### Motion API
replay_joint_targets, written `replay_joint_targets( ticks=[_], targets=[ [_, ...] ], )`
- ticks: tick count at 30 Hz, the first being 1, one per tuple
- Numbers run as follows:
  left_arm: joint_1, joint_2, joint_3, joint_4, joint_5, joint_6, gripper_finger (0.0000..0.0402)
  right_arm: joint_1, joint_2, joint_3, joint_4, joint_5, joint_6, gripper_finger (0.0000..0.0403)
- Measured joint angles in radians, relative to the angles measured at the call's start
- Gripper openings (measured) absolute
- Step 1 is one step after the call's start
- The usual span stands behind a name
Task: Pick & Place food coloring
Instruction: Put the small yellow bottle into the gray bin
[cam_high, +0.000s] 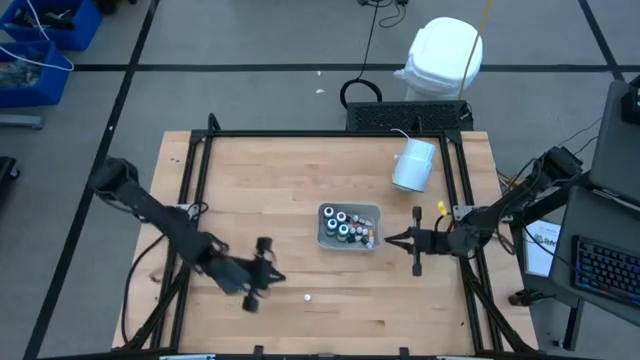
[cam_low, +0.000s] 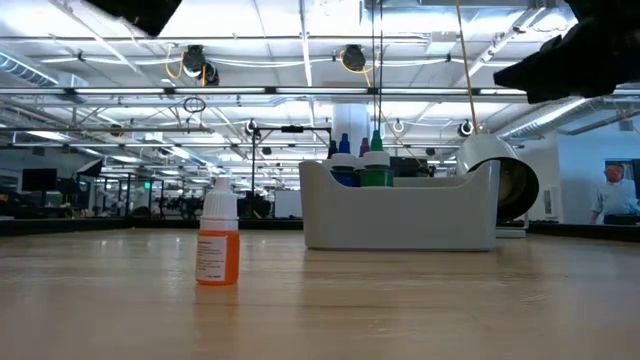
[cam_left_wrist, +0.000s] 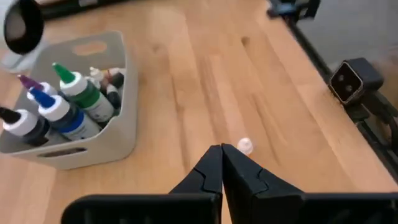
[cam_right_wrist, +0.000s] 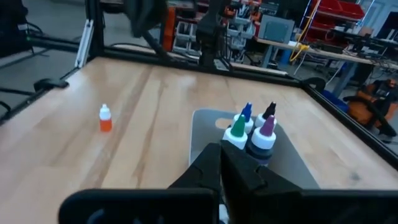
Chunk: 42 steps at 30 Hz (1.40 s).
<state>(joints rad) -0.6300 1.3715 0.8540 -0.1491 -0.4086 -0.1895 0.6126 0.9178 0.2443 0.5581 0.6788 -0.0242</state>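
The orange bottle (cam_low: 217, 246) stands alone on the table (cam_high: 300, 170), upright with its white cap up, its long axis vertical. Only the low view shows that clearly; from above it is just a pale dot (cam_high: 307, 297) near the front edge, well apart from the tray (cam_high: 369, 212). The right wrist view also shows it upright (cam_right_wrist: 105, 118), far across the wood from the tray. The big bottles (cam_left_wrist: 68, 106) stand tips-up in the tray; the left wrist view shows green, blue, purple and black tops, while the low view shows only a few tops (cam_low: 376, 160) over the tray wall. A white cylinder (cam_high: 414, 164) lies on its side behind the tray.

The left gripper (cam_left_wrist: 221, 151) hangs over bare wood just beside the lone bottle, fingers pressed together, holding nothing. The right gripper (cam_right_wrist: 221, 152) sits just beside the tray, also closed and empty.
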Motion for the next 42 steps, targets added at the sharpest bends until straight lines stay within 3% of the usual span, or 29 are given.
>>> replay_joint_targets(
  ticks=[3,7,15,21,29,36,42],
  targets=[
    [-0.007,0.136,0.233,-0.241,-0.001,-0.049,0.0017,0.0,-0.006,0.0,-0.002,-0.001,0.022,0.0001],
    [-0.007,0.317,0.469,-0.439,0.056,-0.052,0.0048,0.0,-0.005,0.0,-0.009,-0.002,0.053,0.0004],
    [0.025,0.566,0.713,-0.551,0.222,-0.082,0.0159,0.0,-0.005,0.0,-0.009,0.001,0.062,0.0004],
    [0.056,0.66,0.753,-0.554,0.273,-0.035,0.0194,0.0,-0.005,0.0,-0.009,0.001,0.041,0.0004],
    [0.118,0.688,0.754,-0.622,0.262,-0.048,0.0191,0.0,-0.005,0.0,-0.01,0.001,0.035,0.0004],
    [0.131,0.686,0.698,-0.606,0.375,-0.01,0.0197,0.0,-0.005,0.0,-0.01,0.001,0.038,0.0004],
    [0.13,0.686,0.645,-0.559,0.382,-0.003,0.0198,0.001,-0.005,0.0,-0.009,0.001,0.038,0.0004]
  ],
)
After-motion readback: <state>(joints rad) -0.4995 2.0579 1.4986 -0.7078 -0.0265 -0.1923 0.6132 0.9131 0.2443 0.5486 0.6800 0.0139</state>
